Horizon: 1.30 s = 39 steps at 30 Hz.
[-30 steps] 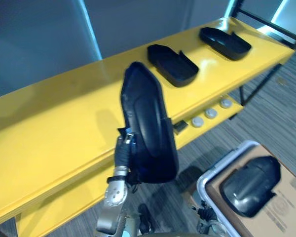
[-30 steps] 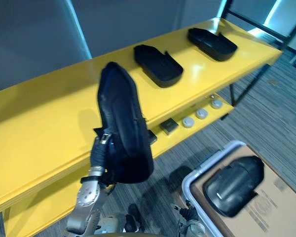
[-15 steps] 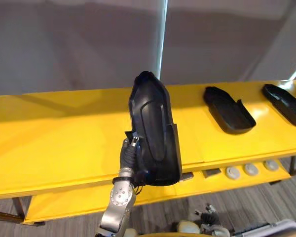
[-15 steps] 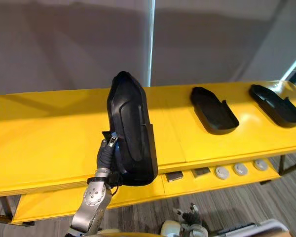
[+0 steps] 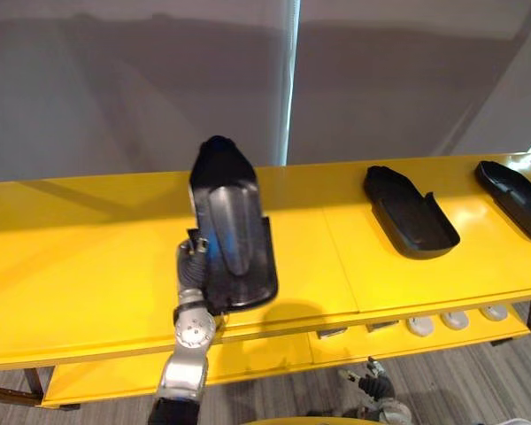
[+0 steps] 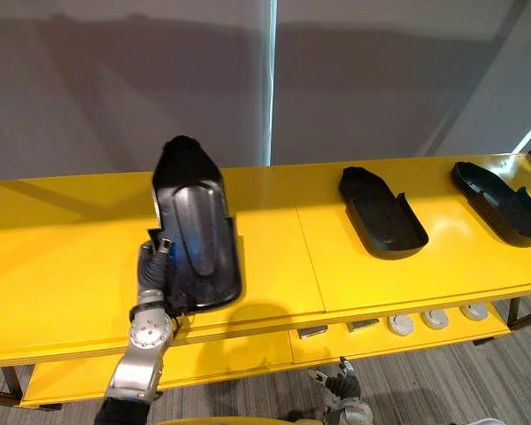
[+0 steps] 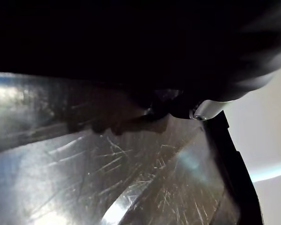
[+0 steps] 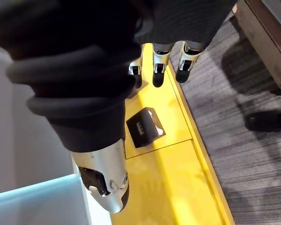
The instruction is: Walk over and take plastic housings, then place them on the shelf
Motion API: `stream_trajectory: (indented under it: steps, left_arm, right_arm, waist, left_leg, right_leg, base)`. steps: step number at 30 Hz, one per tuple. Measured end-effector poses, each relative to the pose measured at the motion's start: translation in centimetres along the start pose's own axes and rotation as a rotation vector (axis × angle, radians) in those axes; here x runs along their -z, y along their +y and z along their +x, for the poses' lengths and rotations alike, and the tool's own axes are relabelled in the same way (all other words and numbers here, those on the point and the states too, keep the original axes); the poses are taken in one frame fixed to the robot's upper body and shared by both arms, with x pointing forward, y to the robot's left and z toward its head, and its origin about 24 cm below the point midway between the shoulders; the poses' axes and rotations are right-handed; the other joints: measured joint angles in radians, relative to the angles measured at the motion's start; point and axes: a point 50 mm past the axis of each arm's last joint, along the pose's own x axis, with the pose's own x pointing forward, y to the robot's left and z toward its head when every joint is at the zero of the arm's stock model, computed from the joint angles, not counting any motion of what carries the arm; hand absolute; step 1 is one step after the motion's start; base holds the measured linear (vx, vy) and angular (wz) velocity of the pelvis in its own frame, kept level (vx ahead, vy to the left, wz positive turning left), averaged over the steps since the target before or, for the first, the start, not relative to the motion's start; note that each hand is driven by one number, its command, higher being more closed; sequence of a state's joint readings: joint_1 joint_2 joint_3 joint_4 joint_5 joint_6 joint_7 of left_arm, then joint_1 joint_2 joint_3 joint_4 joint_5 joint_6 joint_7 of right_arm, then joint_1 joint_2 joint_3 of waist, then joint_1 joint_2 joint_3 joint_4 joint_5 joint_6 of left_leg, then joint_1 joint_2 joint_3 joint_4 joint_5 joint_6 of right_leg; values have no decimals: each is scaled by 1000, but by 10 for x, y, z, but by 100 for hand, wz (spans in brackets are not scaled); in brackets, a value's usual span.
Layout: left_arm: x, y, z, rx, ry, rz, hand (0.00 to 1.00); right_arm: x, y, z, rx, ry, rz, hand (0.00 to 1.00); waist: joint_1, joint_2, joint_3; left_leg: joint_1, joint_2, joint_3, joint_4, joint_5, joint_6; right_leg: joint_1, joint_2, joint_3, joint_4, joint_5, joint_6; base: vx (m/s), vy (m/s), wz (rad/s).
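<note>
The left hand holds a black plastic housing tilted over the yellow shelf; its fingers are hidden, so I cannot tell the grip. At the plastic housing's 3 o'clock lie a second housing and a third housing. The right hand hangs with straight fingers above a black block.

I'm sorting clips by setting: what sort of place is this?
Probably a workshop or factory area: a long yellow shelf holding black plastic housings, small round parts on its lower tier.
</note>
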<state>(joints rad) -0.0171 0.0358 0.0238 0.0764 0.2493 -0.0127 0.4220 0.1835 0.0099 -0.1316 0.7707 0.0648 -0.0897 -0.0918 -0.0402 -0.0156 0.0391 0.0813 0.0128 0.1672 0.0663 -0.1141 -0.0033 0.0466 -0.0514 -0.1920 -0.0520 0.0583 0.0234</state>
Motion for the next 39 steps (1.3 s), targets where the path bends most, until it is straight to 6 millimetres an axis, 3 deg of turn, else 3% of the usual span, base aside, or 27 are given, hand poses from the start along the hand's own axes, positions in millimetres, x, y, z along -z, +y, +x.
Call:
stream_trajectory:
  steps: [4,9,17,18,25,32,39]
  left_arm:
    - [12,8,15,-56,68,43,100]
    - [16,20,25,-120,95,67,100]
    - [15,21,45,-149,124,92,100]
    - [16,21,47,-152,127,95,0]
    - [15,24,64,-159,156,128,0]
    - [1,29,82,-194,135,101,0]
    - [-3,31,84,-225,136,37,0]
  right_arm:
    - [0,2,0,-29,-4,-59,0]
    - [0,0,0,-27,-4,-77,0]
    - [6,1,-3,-48,8,-134,0]
    - [6,1,-3,-47,8,-135,0]
    - [5,0,-2,-64,5,-147,0]
    - [0,3,0,-80,-9,-148,0]
    - [-4,4,1,-91,-19,-133,0]
  waist:
    - [-4,-6,2]
    - [-28,-24,11]
    - [-38,-46,15]
    - [-41,-46,15]
    - [-57,-43,17]
    - [-59,-42,20]
    - [-60,-51,36]
  left_leg:
    - [-5,-10,-11,-44,37,10]
    - [-12,-13,-14,-102,79,-13]
    - [-13,-12,-2,-138,84,-20]
    - [-14,-11,-1,-138,84,-20]
    - [-14,-10,3,-137,90,-26]
    - [-5,-14,4,-137,93,-19]
    - [2,-15,-4,-137,92,-16]
  right_leg:
    - [-9,0,1,-34,30,-3]
    - [-38,3,4,-51,51,-5]
    - [-61,10,26,-53,51,-5]
    - [-64,11,30,-53,51,-5]
    - [-72,16,42,-52,67,-8]
    - [-69,16,55,-52,69,-11]
    - [-60,15,54,-53,69,-11]
  base:
    - [-157,-24,2]
    - [-165,-35,-1]
    - [-76,-8,-8]
    - [-7,9,-9]
    - [33,13,-7]
    - [40,22,-5]
    - [-46,0,1]
